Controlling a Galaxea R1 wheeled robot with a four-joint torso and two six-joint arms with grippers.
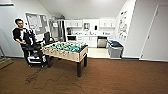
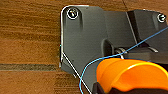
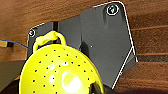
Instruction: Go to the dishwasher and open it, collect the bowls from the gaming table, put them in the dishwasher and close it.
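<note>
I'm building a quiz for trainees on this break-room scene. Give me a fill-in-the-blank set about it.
1. The football table has a ____ playing field.
2. The person stands at the table's ____ end in the head view.
3. The dishwasher, at the back wall, has its door ____.
4. The perforated bowl in the right wrist view is ____.

Missing words: green; left; closed; yellow

Gaming table (image 1: 65,51) stands ahead-left, dishwasher (image 1: 102,42) behind it.
</note>
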